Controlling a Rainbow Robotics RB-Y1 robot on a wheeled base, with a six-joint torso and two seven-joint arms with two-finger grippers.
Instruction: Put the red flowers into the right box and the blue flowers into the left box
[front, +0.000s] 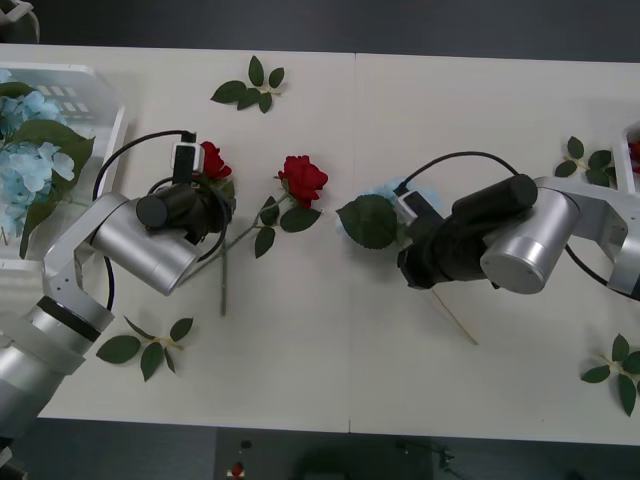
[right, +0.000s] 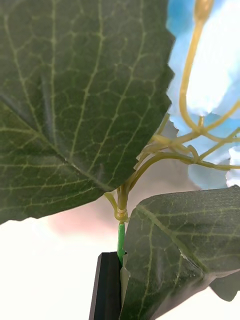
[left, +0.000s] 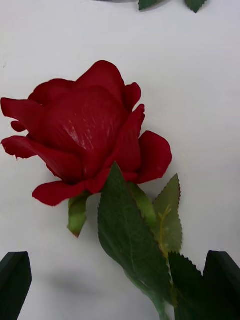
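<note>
Front view: white table (front: 300, 380), left box (front: 100, 95) at far-left edge holding blue flowers (front: 30, 165). Right gripper (front: 405, 215) mid-table, clamped on blue flower stem (right: 120, 240), big leaf (front: 368, 221) beside. Left gripper (front: 205, 195) over red rose (left: 85, 135), fingers (left: 12, 285) spread wide. Second rose (front: 302, 180) lies between arms.
</note>
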